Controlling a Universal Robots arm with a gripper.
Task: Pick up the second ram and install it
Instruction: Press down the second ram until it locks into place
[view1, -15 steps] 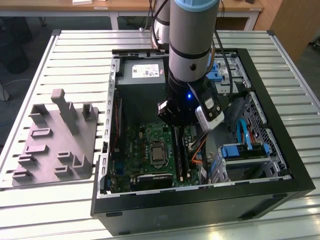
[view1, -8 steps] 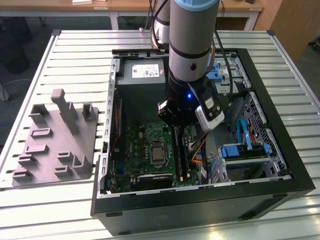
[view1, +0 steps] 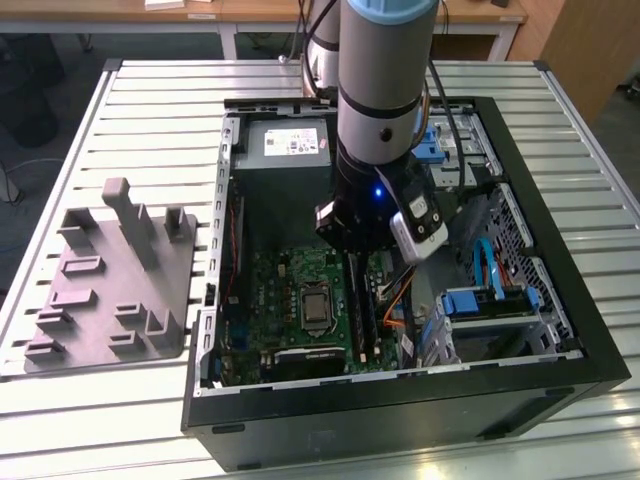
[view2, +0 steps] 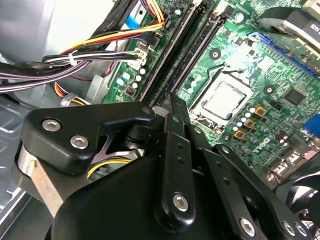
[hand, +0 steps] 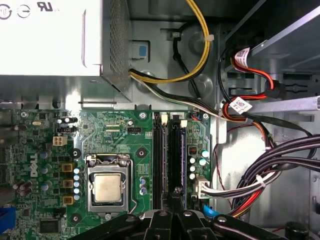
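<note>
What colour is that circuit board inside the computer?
Green, clearest in the first wrist view: motherboard.

- Computer case (view1: 590, 375) lies on the slatted table (view1: 150, 90), at the exterior view's right.
- Fixture block (view1: 115, 275) sits at its nine o'clock.
- In the case, the motherboard (view1: 290, 300) lies at six o'clock from the power supply (view1: 285, 150).

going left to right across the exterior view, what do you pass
grey fixture block → motherboard in the open computer case → memory slots under the gripper → blue drive bracket
</note>
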